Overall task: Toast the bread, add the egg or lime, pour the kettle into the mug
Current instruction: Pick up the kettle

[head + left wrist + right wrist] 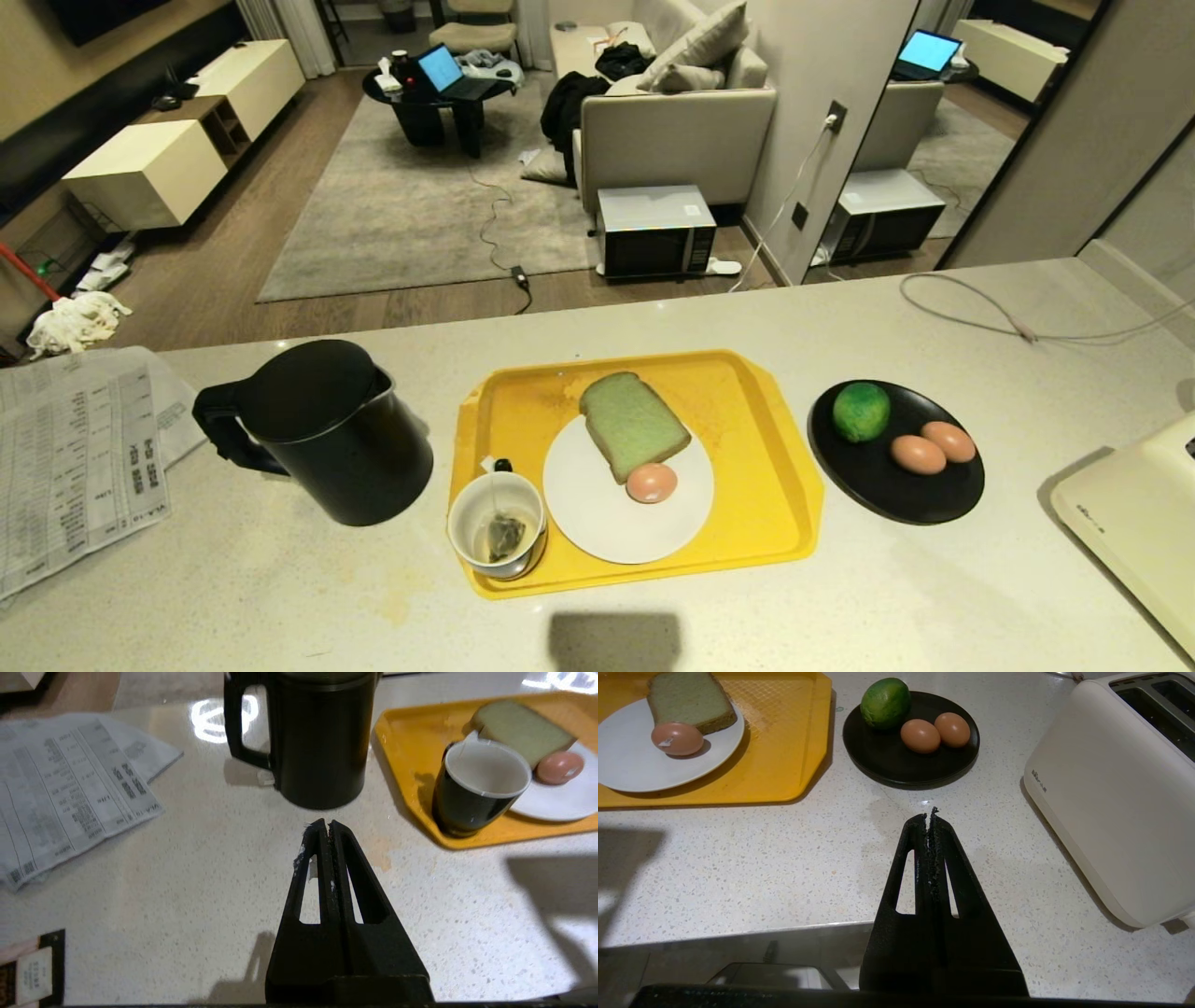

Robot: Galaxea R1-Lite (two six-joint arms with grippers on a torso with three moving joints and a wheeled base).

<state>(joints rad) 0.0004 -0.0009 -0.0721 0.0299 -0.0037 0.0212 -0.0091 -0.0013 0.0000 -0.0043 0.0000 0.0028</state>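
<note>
Pale speckled counter (280,560) runs across my view, with a living room beyond it. Much of the job looks done, by my reading: the bread (634,425) lies on the white plate (597,523) on the yellow tray (775,485), not in the toaster (1106,798), and one egg (651,483) sits on that plate touching the slice's near edge. Whether the slice has been toasted I cannot tell. The lime (861,411) and two more eggs (934,448) rest on the black plate (896,495) at three o'clock of the tray. What seems left is the pour: the mug (496,527), at the tray's seven o'clock corner, holds a tea bag (505,536), and I cannot tell if there is water in it. The kettle (327,429) stands upright at nine o'clock of the tray, lid on, handle to the left. My left gripper (325,823) is closed and empty, hovering over bare counter, with the kettle at twelve o'clock, near but apart, and the mug at two o'clock. My right gripper (930,814) is also closed and empty, the black plate at twelve o'clock, the toaster at two.
</note>
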